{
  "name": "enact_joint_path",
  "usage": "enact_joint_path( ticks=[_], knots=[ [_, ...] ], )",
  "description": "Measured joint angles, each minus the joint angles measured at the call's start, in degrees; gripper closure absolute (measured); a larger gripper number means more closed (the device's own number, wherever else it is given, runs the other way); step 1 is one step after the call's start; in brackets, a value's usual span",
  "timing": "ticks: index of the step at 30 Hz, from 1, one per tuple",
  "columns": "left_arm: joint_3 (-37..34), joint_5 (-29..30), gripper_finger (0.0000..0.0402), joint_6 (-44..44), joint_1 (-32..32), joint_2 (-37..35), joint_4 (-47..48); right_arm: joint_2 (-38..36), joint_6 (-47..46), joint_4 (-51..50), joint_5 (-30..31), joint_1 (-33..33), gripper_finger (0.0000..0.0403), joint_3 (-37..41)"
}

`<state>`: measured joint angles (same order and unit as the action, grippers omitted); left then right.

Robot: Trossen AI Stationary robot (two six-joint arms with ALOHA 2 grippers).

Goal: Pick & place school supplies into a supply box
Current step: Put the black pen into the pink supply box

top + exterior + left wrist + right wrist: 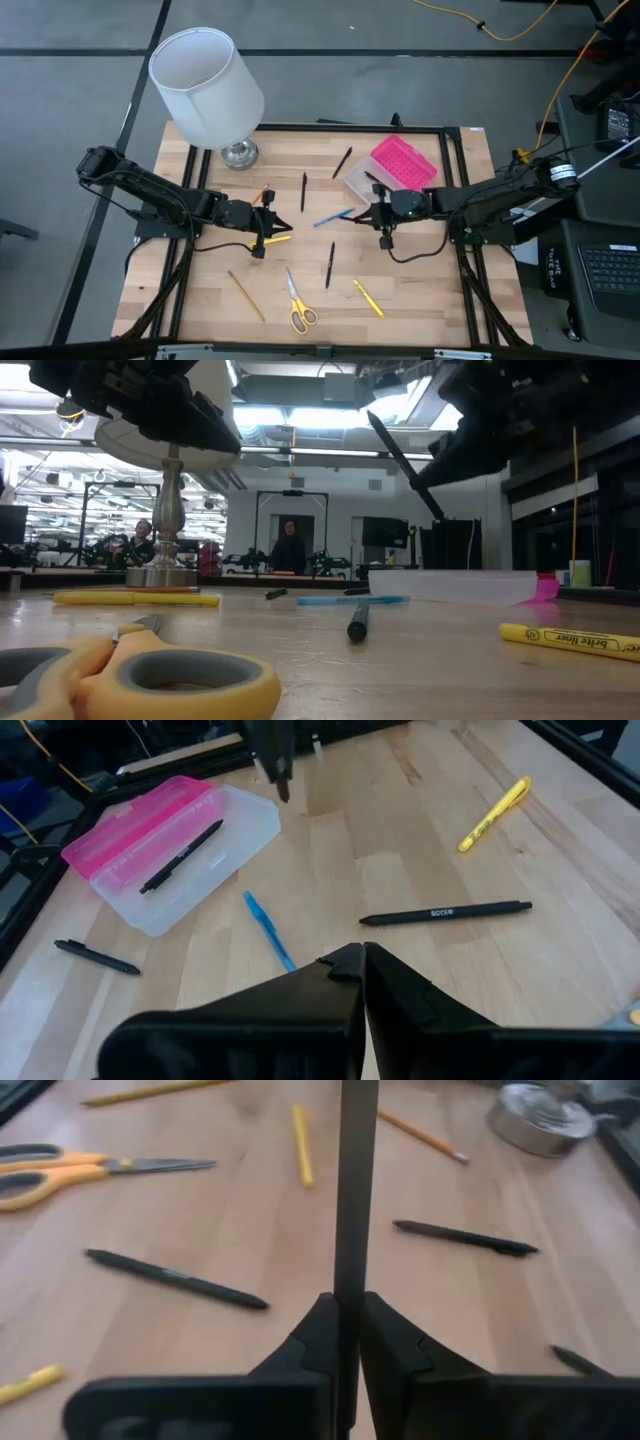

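Supply box (390,170): clear base with pink lid laid open behind it, at the far right part of the table (420,290), near the right arm. Contents as shown in the left wrist view: one black pen (182,856) lying in the clear base; nothing else visible inside

In transit: one black pen (354,1190), clamped between the narrow fingers of the right gripper (384,222), which hangs just in front of the box; in the low view this pen (405,464) stands tilted, clear of the tabletop

Left gripper (262,228): fingers pressed together, holding nothing, over the left-centre of the table beside a yellow marker (277,239)

Outstanding on the table, high view:
- blue pen (333,217), just left of the box
- black pen (330,265), centre
- black pen (303,192), behind centre
- black pen (342,162), far side, beside the box
- yellow highlighter (367,298), near right
- yellow pencil (245,295), near left
- orange pencil (260,193), by the left gripper
- yellow-handled scissors (298,305), near edge

Not part of the task: lamp (208,90) with white shade, far left corner

Progress, as a judgement: early. One item boxed, one in hand, about nine loose. The carried pen sits close to the box, so its placing looks like the step in hand; the scattered near-edge items lie farthest off
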<state>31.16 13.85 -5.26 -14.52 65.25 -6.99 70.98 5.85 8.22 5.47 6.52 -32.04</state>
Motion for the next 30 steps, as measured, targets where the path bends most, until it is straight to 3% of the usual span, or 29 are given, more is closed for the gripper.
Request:
enact_joint_path(
  ticks=[6,25,30],
  knots=[
    [0.0,0.0,0.0398,0.04,0.0,-0.01,-0.91,0.07,-1.06,1.82,5.06,-0.69,0.0376,1.76],
    [0.0,0.04,0.0398,2.54,0.0,-0.01,-1.4,0.11,-10.11,6.58,5.65,-7.82,0.0375,1.76],
    [0.0,1.36,0.0398,-0.65,0.0,-0.01,-4.6,0.1,-10.11,6.66,7.73,-7.97,0.0376,1.76]
  ],
)
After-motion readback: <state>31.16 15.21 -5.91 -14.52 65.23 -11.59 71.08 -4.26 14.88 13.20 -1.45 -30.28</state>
